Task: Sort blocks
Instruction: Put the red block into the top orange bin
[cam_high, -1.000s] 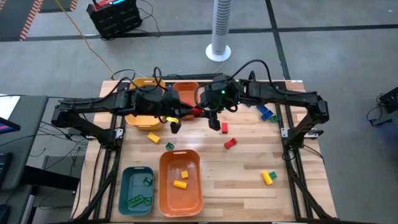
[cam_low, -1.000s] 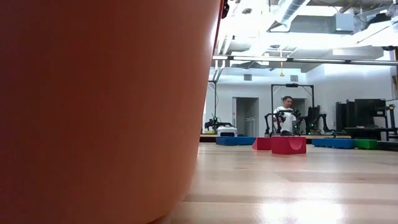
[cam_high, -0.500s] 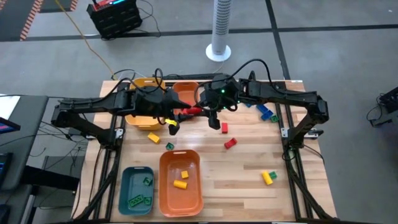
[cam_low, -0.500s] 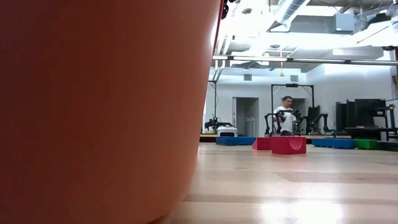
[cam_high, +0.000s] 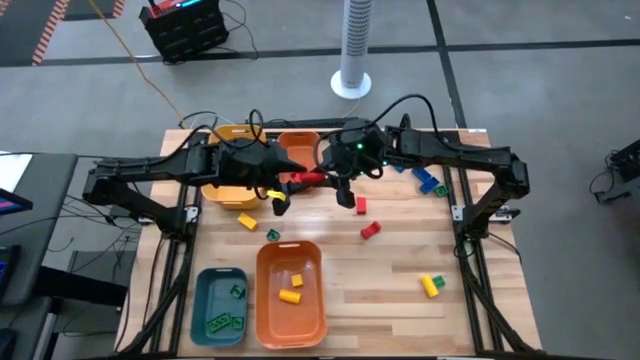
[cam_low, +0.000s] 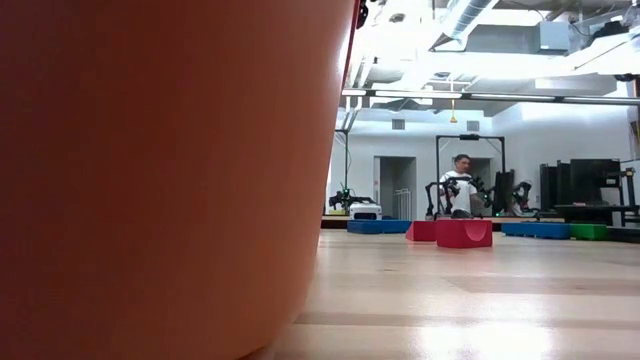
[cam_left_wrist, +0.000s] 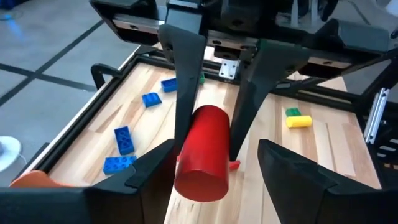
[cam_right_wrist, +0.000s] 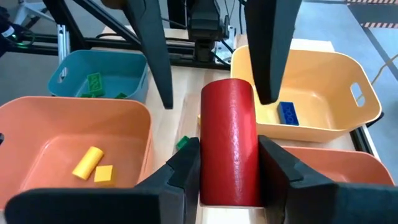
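Two grippers meet on one block; entries run from the near orange bin outward.

- In near orange bin: yellow blocks. Teal bin just beside it holds green ones.
- Just beyond near orange bin, loose on the table: green block, yellow block. Off to its right and beyond it: two red blocks.
- Farther beyond near orange bin, in the air over the table: red cylinder, lying roughly level.
- Right gripper is clamped across the cylinder's round sides at one end.
- Left gripper faces it with fingers spread wide either side of the other end; no contact that I can see.
- Farthest from near orange bin: blue blocks, right of the arms.

Handling, my judgement: hard, light plastic with a smooth curved wall, so it may roll or pivot in a pinch. Best hold is square across the diameter, well in from the end.
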